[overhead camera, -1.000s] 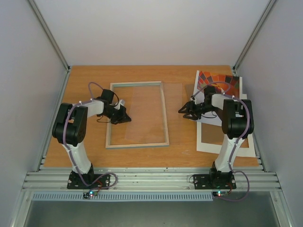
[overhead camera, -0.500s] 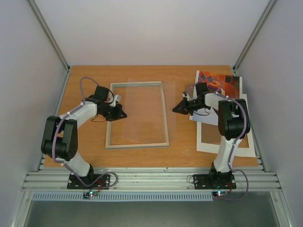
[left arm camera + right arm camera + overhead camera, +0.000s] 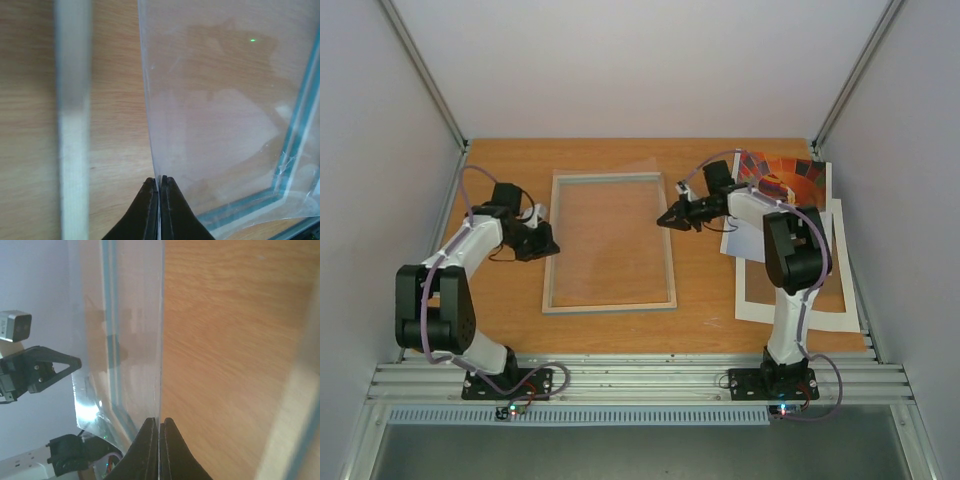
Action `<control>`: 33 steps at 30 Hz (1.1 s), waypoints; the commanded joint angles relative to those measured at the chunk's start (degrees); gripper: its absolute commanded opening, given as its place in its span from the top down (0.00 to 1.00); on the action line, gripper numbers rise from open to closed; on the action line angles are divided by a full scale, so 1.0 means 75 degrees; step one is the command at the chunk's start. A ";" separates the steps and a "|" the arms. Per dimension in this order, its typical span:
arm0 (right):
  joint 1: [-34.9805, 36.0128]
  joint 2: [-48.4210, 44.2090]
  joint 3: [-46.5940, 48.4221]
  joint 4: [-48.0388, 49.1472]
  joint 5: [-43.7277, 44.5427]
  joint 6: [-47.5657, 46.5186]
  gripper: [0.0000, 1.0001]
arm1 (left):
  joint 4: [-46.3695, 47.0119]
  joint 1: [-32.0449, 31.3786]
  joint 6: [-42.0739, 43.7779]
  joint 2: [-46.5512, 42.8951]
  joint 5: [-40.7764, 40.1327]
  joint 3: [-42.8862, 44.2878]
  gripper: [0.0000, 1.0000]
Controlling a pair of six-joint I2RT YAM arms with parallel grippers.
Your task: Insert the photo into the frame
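The frame [image 3: 608, 304] lies flat mid-table, its pale back up; one pale rail [image 3: 73, 125] and a turquoise edge [image 3: 296, 125] show in the left wrist view. A clear pane [image 3: 605, 215] hangs just above it, held at both sides. My left gripper [image 3: 544, 243] is shut on the pane's left edge [image 3: 150, 100], pinched at the jaw tips [image 3: 160, 181]. At the opposite edge [image 3: 161, 330], my right gripper [image 3: 666, 220] is shut on the pane as well [image 3: 160, 423]. The photo [image 3: 790, 172] lies at the back right, partly behind the right arm.
A white card mat [image 3: 756, 300] with a window lies under and in front of the photo, along the table's right side. Metal posts and pale walls close in the table on the left, right and back.
The right gripper closed on the pane's right edge. Both arms moved left and up, and the pane shifted left from its offset spot to above the frame.
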 commanded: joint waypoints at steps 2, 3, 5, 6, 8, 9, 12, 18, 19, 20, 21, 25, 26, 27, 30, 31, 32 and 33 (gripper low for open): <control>0.0501 0.0686 0.0814 0.0671 0.0088 0.0555 0.99 | -0.0912 0.0623 0.0447 -0.0135 -0.0289 0.0185 0.97; 0.0568 0.0772 0.0874 0.0719 0.0122 0.0728 0.99 | -0.0994 0.0651 0.0496 -0.0122 -0.0317 0.0214 0.94; 0.0740 0.0856 0.0869 0.0868 0.0260 0.0874 0.99 | -0.1143 0.0704 0.0654 -0.0086 -0.0416 0.0257 0.81; 0.0797 0.0872 0.0837 0.0912 0.0382 0.0878 0.99 | -0.1173 0.0749 0.0710 -0.0084 -0.0488 0.0274 0.67; 0.0884 0.0927 0.0756 0.0992 0.0565 0.0883 0.99 | -0.1173 0.0867 0.0767 -0.0054 -0.0788 0.0306 0.45; 0.0900 0.0984 0.0731 0.1013 0.0623 0.0899 0.99 | -0.1171 0.0944 0.0787 -0.0018 -0.0967 0.0352 0.39; 0.0907 0.1066 0.0680 0.0974 0.0768 0.0883 0.99 | -0.1087 0.1302 0.0854 0.0071 -0.1330 0.0437 0.33; 0.0901 0.0864 0.0574 0.0470 0.0891 0.0744 0.99 | -0.0574 0.1428 0.0941 0.0386 -0.1670 0.0411 0.32; 0.0896 0.0787 0.0528 0.0370 0.0934 0.0703 0.99 | -0.0434 0.1431 0.0917 0.0402 -0.1637 0.0350 0.32; 0.0890 0.0698 0.0477 0.0295 0.1012 0.0661 0.99 | -0.0311 0.1429 0.0921 0.0433 -0.1611 0.0302 0.32; 0.0884 0.0612 0.0421 0.0233 0.1100 0.0621 0.99 | -0.0208 0.1434 0.0888 0.0471 -0.1613 0.0280 0.32; 0.0790 0.0439 0.0339 -0.0048 0.1382 0.0554 0.99 | 0.0177 0.1425 0.0787 0.0782 -0.1593 0.0299 0.32; 0.0765 0.0425 0.0335 -0.0102 0.1403 0.0550 0.99 | 0.0247 0.1434 0.0763 0.0857 -0.1550 0.0300 0.32; 0.0740 0.0423 0.0353 -0.0170 0.1415 0.0556 0.99 | 0.0308 0.1432 0.0742 0.0928 -0.1513 0.0300 0.32; 0.0689 0.0457 0.0431 -0.0420 0.1467 0.0200 0.99 | 0.0466 0.1435 0.0631 0.1154 -0.1465 0.0287 0.32; 0.0675 0.0450 0.0430 -0.0473 0.1475 0.0179 0.99 | 0.0504 0.1426 0.0613 0.1217 -0.1457 0.0294 0.32; 0.0664 0.0438 0.0428 -0.0493 0.1485 0.0159 0.99 | 0.0541 0.1427 0.0607 0.1272 -0.1434 0.0308 0.33; 0.0663 0.0435 0.0444 -0.0537 0.1507 0.0128 0.99 | 0.0546 0.1435 0.0606 0.1343 -0.1432 0.0330 0.33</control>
